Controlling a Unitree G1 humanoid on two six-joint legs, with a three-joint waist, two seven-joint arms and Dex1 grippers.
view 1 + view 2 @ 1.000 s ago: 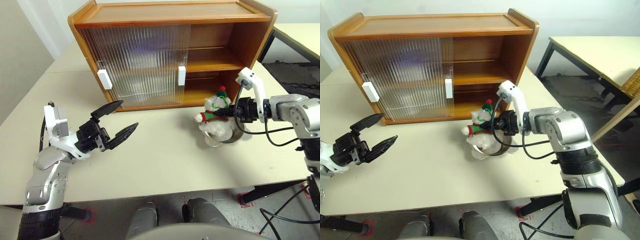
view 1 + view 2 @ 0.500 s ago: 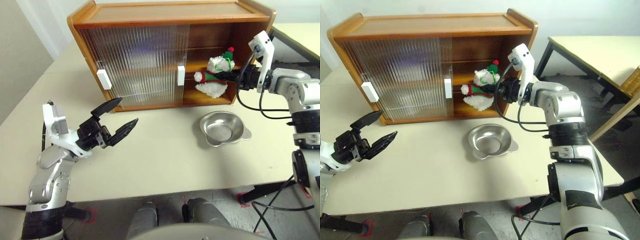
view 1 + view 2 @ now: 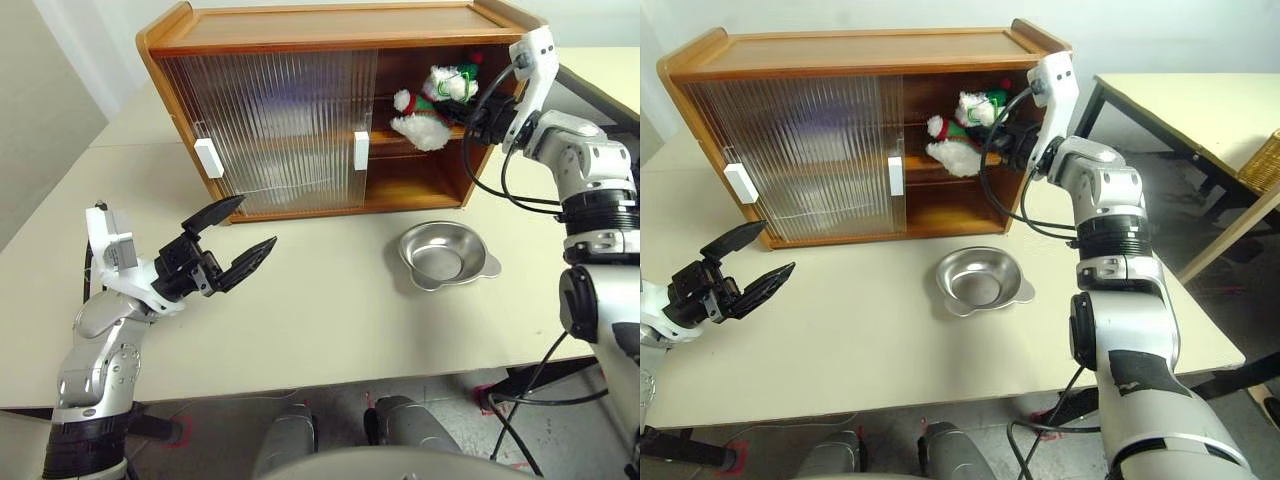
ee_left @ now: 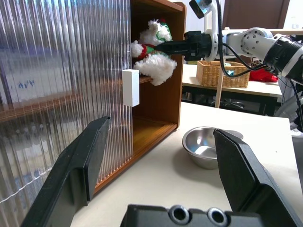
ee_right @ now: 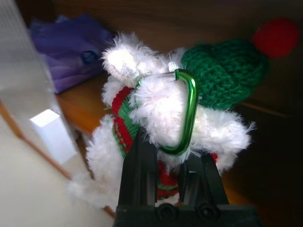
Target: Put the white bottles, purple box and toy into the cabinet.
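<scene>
While gripping toy point(image 3: 432, 100): right arm outstretched.

Count of items in view: one cabinet point(image 3: 300, 60), fitted with two ribbed sliding doors and two white handles point(image 3: 209, 158). One plush toy point(image 3: 432, 92). One purple box point(image 5: 75, 47), seen on the shelf in the right wrist view. One metal bowl point(image 3: 446, 256). One wicker basket point(image 4: 225, 74). Two tables: one point(image 3: 330, 310) bearing the cabinet, another point(image 3: 1180, 105) beside it.
</scene>
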